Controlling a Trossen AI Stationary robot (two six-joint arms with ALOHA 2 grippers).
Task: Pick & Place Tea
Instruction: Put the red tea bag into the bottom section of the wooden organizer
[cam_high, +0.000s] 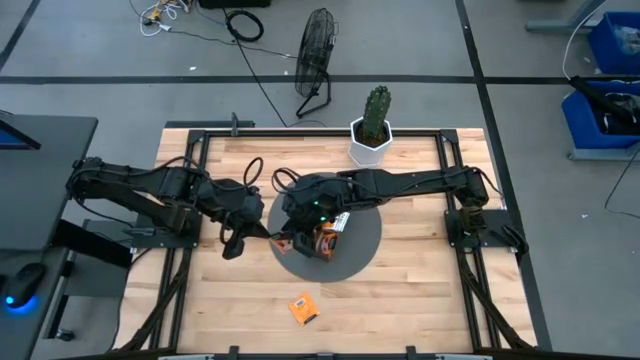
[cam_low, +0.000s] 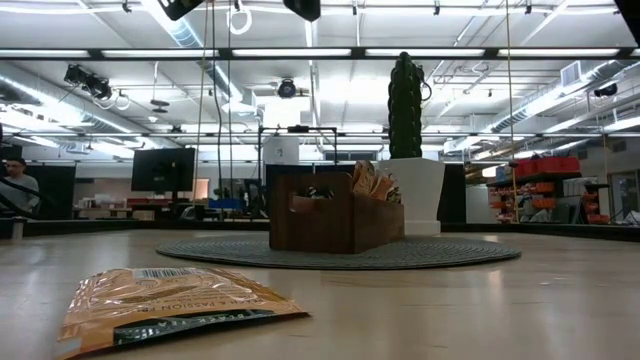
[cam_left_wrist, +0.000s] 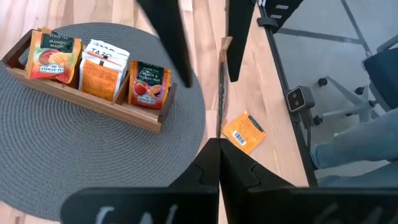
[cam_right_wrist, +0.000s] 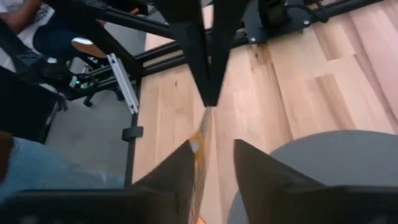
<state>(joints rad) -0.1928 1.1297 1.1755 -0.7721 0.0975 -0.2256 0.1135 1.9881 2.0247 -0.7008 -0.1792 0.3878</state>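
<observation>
High view shows you both grippers meeting over the mat (cam_high: 355, 262): left gripper (cam_high: 268, 232) clenched on a sachet (cam_right_wrist: 198, 163), right gripper (cam_right_wrist: 208, 177) open around it

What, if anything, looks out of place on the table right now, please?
One orange tea sachet lies alone on the bare wood near the table's front edge, well clear of the round grey mat and the wooden tray where the other sachets stand upright. Nothing looks spilled or damaged.
</observation>
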